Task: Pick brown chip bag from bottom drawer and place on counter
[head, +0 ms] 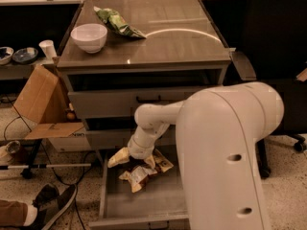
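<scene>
The brown chip bag point(142, 171) lies crumpled on the floor of the open bottom drawer point(144, 204), near its back. My gripper point(120, 157) hangs at the end of the white arm just above the bag's left end, inside the drawer opening. Its tan fingertips point(116, 159) point down and left. The counter point(177, 37) is the glossy grey-brown top of the cabinet, above the drawers.
A white bowl point(88, 36) and a green chip bag point(116, 22) sit on the counter's left side. Two shallower drawers point(144, 102) are above the gripper. A cardboard box point(41, 104) stands left of the cabinet. My white arm body point(230, 157) fills the lower right.
</scene>
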Robot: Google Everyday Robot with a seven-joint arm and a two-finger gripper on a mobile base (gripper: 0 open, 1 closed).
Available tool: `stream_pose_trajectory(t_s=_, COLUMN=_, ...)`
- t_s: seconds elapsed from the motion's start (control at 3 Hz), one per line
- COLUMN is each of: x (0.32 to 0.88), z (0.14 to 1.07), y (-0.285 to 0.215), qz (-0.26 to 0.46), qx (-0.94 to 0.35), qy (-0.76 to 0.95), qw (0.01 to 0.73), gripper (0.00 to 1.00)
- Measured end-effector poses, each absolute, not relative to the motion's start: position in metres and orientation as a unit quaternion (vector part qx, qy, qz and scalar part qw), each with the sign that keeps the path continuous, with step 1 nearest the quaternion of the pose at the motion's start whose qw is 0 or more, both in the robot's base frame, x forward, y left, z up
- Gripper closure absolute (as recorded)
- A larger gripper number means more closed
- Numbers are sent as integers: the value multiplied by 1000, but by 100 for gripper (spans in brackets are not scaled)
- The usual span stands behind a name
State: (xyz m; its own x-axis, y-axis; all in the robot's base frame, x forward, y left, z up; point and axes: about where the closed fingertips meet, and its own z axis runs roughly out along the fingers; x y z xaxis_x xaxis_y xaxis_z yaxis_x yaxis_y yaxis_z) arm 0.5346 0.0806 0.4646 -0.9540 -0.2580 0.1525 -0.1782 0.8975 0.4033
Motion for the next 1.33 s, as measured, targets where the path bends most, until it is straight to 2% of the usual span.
stream_pose_trajectory(t_s=0.33, x=538, z=409, y=89, qz=-226, qx=-4, qy=-970, qw=93, gripper=0)
stream_pose_trajectory(t_s=1.33, x=565, z=358, y=90, qz=-277, qx=-59, qy=-955, qw=90, gripper=0)
